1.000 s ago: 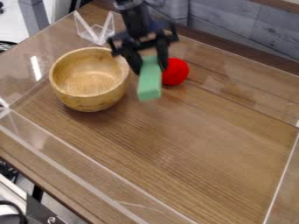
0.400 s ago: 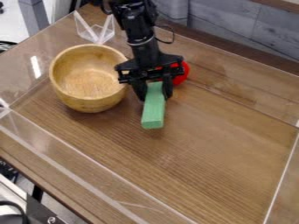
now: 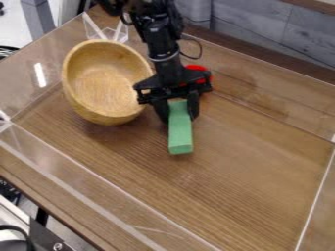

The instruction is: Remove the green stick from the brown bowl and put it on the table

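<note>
Dark wood-grain worktop (image 3: 249, 196), clear plastic walls; stick out of bowl.
Black pincer (image 3: 173, 100) clamped on top end of flat-sided green stick (image 3: 179, 130), lower end toward worktop middle. Tilted round wooden brown bowl (image 3: 102, 80) beside it, left. Red ball (image 3: 197, 75) mostly hidden behind pincer. No readable labels.

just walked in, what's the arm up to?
The single arm's gripper is shut on the upper end of the green stick, whose lower end is down at the table. The stick is already out of the brown bowl, which is empty and sits tilted just to the camera's left of the gripper. A red ball is partly hidden behind the gripper. The stick has not been let go yet.
</note>
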Robot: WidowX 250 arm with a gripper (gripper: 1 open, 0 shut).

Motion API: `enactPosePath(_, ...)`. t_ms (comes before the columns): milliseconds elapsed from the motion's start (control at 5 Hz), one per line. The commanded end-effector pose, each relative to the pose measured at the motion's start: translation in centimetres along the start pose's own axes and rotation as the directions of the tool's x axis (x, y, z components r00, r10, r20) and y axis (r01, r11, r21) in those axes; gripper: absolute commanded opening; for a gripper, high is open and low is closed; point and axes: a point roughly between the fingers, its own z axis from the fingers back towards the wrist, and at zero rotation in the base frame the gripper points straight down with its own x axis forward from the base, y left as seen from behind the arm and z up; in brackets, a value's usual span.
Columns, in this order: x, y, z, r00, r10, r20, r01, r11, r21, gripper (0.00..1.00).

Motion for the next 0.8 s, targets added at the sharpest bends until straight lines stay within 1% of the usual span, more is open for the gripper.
enactPosePath(0, -0.1, 0.5, 2.4, 0.999, 0.029, 0.046, -0.028, 0.999, -0.015, 0.00)
enactPosePath(200, -0.7, 1.4, 3.8, 0.996, 0.067, 0.053, -0.066, 0.998, -0.017, 0.00)
enactPosePath(400, -0.7, 1.6, 3.3, 0.995, 0.078, 0.054, -0.077, 0.997, -0.015, 0.00)
enactPosePath(600, -0.8, 1.7, 2.5, 0.995, 0.086, 0.052, -0.085, 0.996, -0.007, 0.00)
